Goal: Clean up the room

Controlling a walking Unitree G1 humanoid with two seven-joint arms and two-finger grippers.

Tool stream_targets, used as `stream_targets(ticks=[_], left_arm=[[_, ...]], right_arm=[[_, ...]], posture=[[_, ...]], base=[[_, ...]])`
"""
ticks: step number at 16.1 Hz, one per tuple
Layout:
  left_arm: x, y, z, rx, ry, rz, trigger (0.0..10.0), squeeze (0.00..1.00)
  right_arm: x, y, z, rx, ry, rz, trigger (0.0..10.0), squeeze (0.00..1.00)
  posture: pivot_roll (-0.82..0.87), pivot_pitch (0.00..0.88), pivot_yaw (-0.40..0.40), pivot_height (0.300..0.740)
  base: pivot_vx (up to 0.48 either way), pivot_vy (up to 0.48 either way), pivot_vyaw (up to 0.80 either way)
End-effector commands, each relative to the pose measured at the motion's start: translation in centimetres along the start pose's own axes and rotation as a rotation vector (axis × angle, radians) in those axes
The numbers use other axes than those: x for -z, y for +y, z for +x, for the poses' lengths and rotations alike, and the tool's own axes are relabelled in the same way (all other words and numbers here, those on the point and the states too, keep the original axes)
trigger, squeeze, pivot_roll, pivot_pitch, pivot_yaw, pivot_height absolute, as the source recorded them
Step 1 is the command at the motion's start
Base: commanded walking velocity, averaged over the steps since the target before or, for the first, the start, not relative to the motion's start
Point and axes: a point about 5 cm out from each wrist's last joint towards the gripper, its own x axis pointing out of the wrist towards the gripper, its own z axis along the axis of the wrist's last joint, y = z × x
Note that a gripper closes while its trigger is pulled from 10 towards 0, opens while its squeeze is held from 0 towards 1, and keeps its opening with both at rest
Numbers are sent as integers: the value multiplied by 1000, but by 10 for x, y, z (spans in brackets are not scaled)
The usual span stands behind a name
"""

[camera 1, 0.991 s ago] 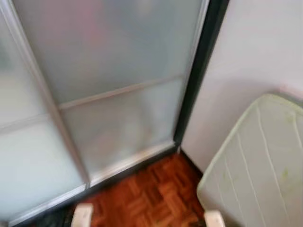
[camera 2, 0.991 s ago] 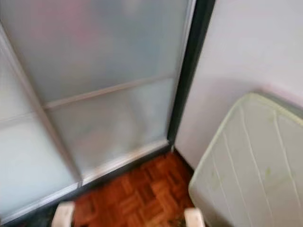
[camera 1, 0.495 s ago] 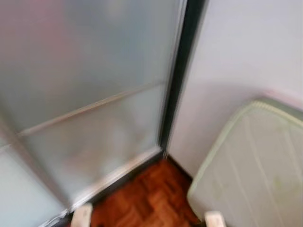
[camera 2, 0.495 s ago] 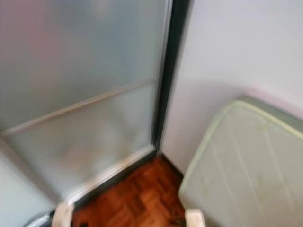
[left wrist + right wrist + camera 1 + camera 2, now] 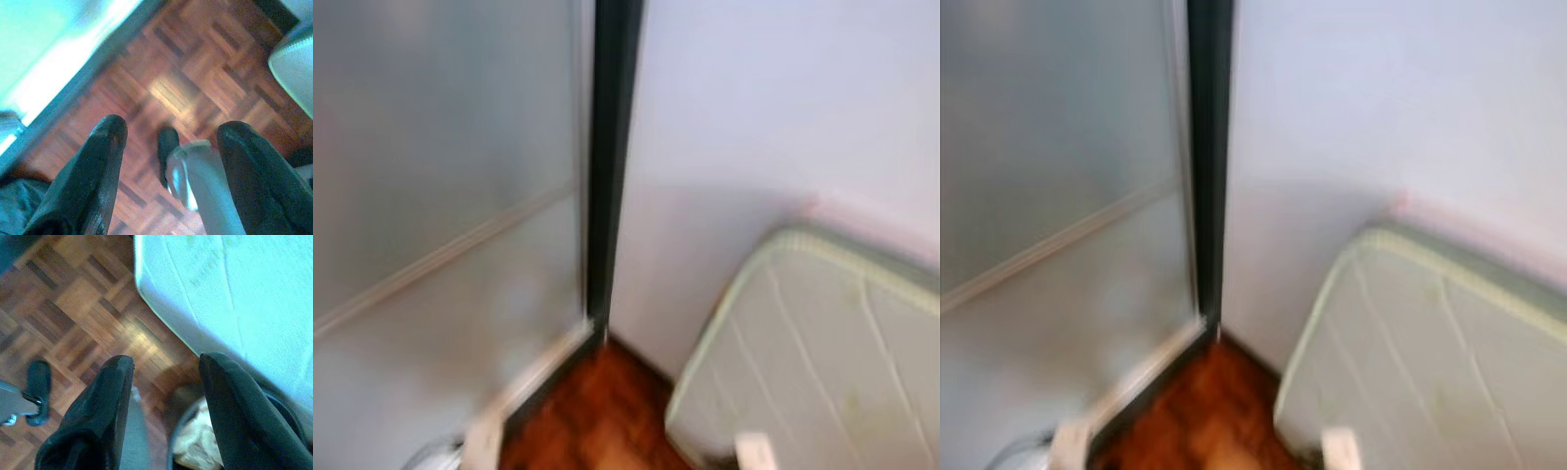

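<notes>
Frosted glass door [image 5: 440, 196] on the left, white wall [image 5: 754, 108] ahead, pale green mattress [image 5: 822, 362] low to the right, all blurred. Both arms hang over the parquet floor [image 5: 186, 83], left gripper [image 5: 168, 142] and right gripper [image 5: 164, 382] with jaws spread, holding nothing. Beneath the right one sits what looks like a bin [image 5: 205, 440] with crumpled paper.

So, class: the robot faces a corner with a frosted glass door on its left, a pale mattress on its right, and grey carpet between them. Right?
Not quite. The floor is brown wood parquet, not grey carpet, as the left eye view shows. The frosted glass door on the left and the pale mattress on the right are correct.
</notes>
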Motion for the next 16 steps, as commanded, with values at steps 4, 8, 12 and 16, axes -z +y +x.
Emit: stream_targets(ticks=[4, 8, 12, 16], left_arm=[[-1, -8, 2, 22, 2, -8, 10000, 0], [-1, -8, 2, 15, -3, -8, 10000, 0], [-1, -6, 2, 13, -3, -2, 10000, 0], [-2, -5, 1, 13, -3, 3, 10000, 0]], right_arm=[[6, -13, -2, 32, 16, -3, 10000, 0], [6, -13, -2, 30, 16, 2, 10000, 0], [6, -10, -2, 12, 15, 23, 10000, 0], [5, -10, -2, 7, 7, 27, 10000, 0]], posture=[[9, 34, -41, 740], [1, 36, -41, 740], [0, 41, -35, 740], [0, 43, -29, 740]], base=[[340, 0, 0], [228, 0, 0], [0, 0, 0], [0, 0, 0]])
